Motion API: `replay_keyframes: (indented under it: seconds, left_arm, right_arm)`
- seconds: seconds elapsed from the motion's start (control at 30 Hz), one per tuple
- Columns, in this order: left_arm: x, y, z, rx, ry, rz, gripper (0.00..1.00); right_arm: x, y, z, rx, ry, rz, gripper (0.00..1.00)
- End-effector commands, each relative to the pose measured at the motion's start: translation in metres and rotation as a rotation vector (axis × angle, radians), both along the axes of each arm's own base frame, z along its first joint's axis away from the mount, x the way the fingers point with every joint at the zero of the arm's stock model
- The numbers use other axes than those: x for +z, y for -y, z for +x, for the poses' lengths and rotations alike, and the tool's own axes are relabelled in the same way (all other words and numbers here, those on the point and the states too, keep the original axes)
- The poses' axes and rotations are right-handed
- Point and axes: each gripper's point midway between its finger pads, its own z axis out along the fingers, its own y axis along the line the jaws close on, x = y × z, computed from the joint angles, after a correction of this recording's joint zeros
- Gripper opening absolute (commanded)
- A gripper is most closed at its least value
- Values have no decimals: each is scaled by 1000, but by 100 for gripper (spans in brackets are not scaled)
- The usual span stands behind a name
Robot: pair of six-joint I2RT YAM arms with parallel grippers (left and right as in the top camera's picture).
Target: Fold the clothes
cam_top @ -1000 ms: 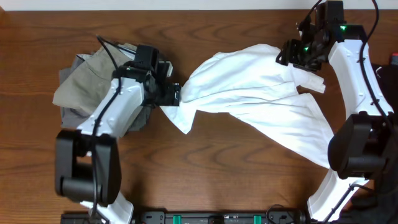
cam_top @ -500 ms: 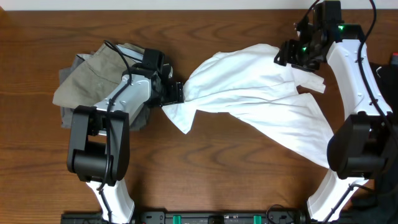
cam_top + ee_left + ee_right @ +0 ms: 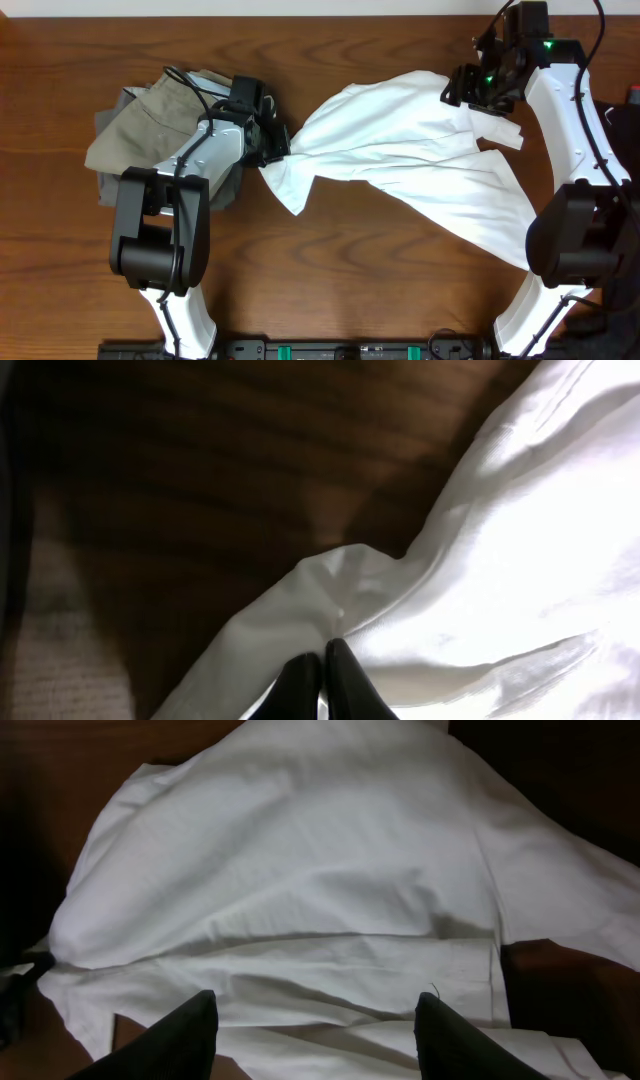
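Left gripper (image 3: 322, 660), fingers pressed together, pinches the left corner of the white T-shirt (image 3: 400, 150), which lies rumpled from the middle of the tabletop (image 3: 330, 280) to its right edge. Right gripper (image 3: 315, 1000) hangs spread over the garment's far right part. Khaki trousers (image 3: 150, 130) sit heaped near the left edge.

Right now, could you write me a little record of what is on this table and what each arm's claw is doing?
Table: dark wood
T-shirt: white, crumpled, spread across the middle and right, not yet folded
Trousers: khaki and grey pile at the left, partly under the left arm
Left gripper: shut, pinching the T-shirt's left edge
Right gripper: open, over the T-shirt's far right part, holding nothing
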Motion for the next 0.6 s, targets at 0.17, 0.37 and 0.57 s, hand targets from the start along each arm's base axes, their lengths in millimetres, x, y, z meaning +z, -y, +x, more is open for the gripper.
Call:
replay_keyframes:
  seconds: [0.17,0.37,0.57]
  left_arm:
    - [89,-11,9,30,193,33,6]
    - [146,-48,-12,101,293,193,6]
    - [175,-62,-27,105,346,250,6]
  right_arm:
    - [-9,5,-4,6,-25,-53,60]
    - [-28,15,-13,-10,-76,-104,46]
    - [-60,-10,-28,87,-106,3,54]
